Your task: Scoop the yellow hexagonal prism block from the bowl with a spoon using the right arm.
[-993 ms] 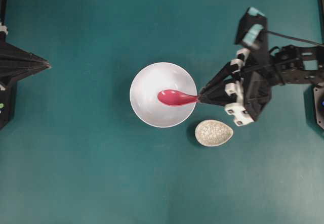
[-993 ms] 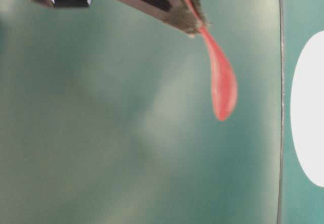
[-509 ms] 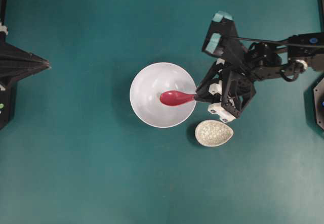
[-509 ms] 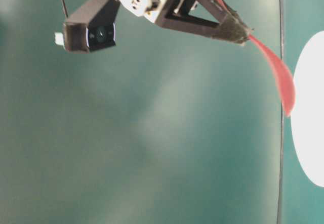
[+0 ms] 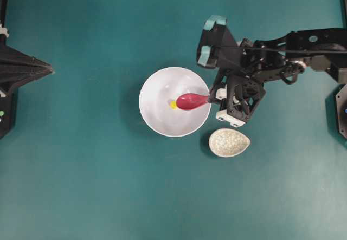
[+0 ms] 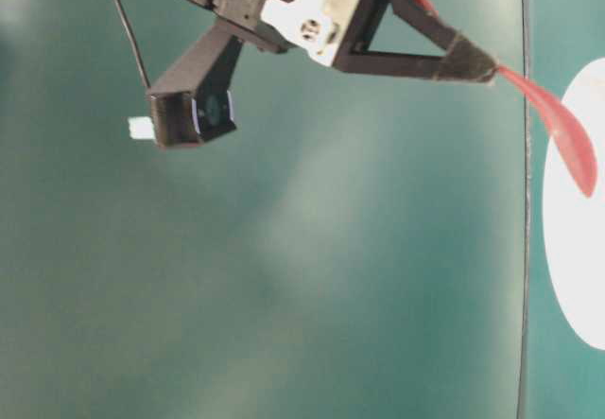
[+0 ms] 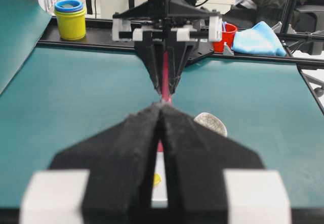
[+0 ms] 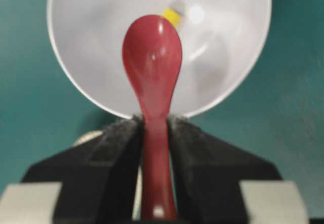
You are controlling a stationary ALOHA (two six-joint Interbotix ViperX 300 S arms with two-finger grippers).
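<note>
Teal desk fills the overhead view, with clutter on the black rail at its far edge in the left wrist view: stacked yellow and blue cups, red cup, blue cloth.

Right gripper is clamped on the handle of the spoon, fingers pressed against both sides of the handle in the right wrist view. Spoon head reaches over the bowl, handle crossing the bowl's right rim. From table level the spoon slopes down out of the gripper, tip over the white bowl.

Yellow hexagonal prism block lies inside the bowl near the middle, just beside the spoon tip on its left in the overhead view; whether they touch cannot be told. Right wrist view shows the block just past the tip.

Small speckled oval dish sits on the desk near the bowl's lower right, apart from it, under the right arm's wrist.

Left gripper is parked at the desk's left edge, well apart from the bowl, fingers closed together with nothing between them.
</note>
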